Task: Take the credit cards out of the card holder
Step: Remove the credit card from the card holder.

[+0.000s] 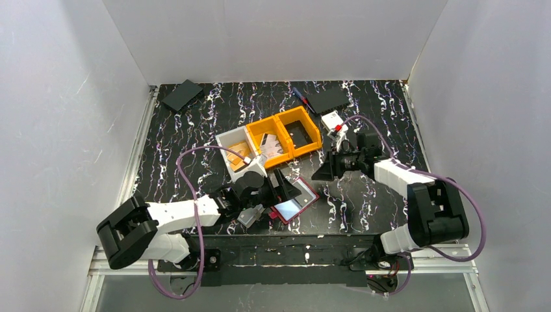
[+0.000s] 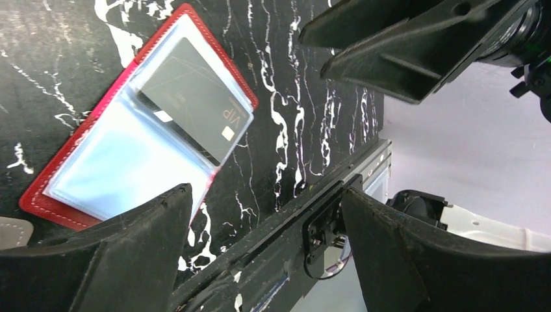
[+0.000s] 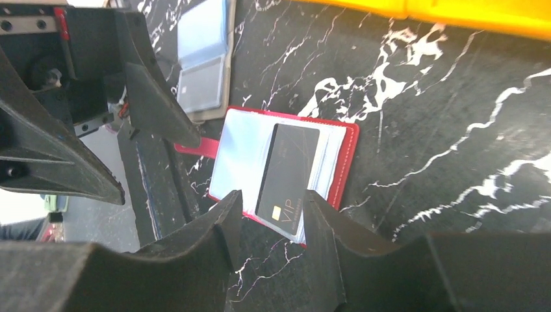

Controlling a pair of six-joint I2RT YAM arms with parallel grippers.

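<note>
On the black, white-veined tabletop (image 1: 364,201) the red hinged card holder (image 2: 110,162) lies open, with a dark rectangular credit card (image 3: 288,177) jutting past its clear sleeve. The left gripper (image 2: 266,195) gapes wide and empty beside it. The right gripper (image 3: 271,198), narrowly parted and empty, likely must pinch the card's free edge.

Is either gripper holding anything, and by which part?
Nothing is held. Left gripper and right gripper both stand open and empty near the open red hinged card holder.

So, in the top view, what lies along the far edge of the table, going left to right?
black pad → pen-like tool → second black pad
</note>
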